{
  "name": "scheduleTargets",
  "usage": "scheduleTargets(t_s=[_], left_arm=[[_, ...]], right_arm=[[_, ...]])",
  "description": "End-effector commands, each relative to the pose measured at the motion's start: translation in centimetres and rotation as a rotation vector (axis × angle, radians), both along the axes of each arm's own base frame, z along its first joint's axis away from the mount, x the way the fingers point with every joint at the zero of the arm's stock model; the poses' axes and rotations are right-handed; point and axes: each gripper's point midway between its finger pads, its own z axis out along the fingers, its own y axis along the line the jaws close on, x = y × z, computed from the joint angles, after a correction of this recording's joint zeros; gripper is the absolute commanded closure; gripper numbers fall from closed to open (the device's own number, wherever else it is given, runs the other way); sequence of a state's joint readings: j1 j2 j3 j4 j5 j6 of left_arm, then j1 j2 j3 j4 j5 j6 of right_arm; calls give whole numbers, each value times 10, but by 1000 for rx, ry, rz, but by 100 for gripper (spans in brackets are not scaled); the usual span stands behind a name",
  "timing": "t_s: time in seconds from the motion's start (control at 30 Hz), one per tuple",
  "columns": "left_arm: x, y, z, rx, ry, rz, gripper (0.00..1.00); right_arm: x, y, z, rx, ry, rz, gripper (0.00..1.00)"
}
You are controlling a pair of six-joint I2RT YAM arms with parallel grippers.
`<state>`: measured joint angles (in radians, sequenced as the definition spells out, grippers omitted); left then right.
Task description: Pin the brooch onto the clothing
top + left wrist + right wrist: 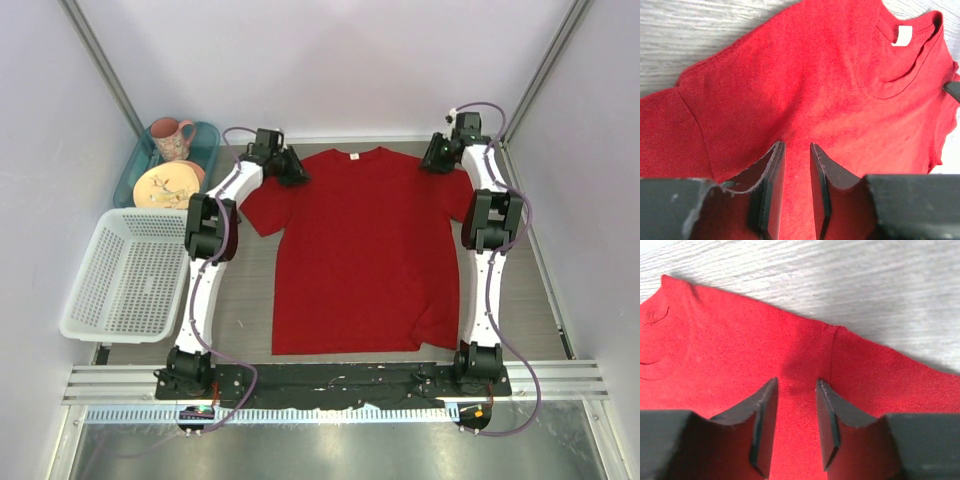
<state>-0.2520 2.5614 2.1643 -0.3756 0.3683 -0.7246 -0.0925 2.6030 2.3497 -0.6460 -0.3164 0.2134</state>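
Red shirt [350, 250] is lying flat on the table [250, 300], collar away from the bases. The left gripper [796, 146] and right gripper [796, 382] are each sitting on a shoulder, jaws narrow, cloth in the gap; can't tell if pinched. Likely holding the fabric flat for pinning. No brooch showing.

Pale lilac walls [330, 60] enclose a grey wood-grain table [250, 320], evenly lit.
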Motion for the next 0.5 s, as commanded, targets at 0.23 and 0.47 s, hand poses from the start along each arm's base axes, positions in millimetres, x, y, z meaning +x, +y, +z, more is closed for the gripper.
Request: scheduleTargets(t_s=[0.23, 0.47], left_arm=[[-27, -11, 94, 58, -227, -249, 45], [-177, -13, 151, 241, -323, -677, 42]], right_arm=[[-26, 9, 128, -218, -228, 344, 25], [-225, 15, 151, -294, 36, 786, 33]])
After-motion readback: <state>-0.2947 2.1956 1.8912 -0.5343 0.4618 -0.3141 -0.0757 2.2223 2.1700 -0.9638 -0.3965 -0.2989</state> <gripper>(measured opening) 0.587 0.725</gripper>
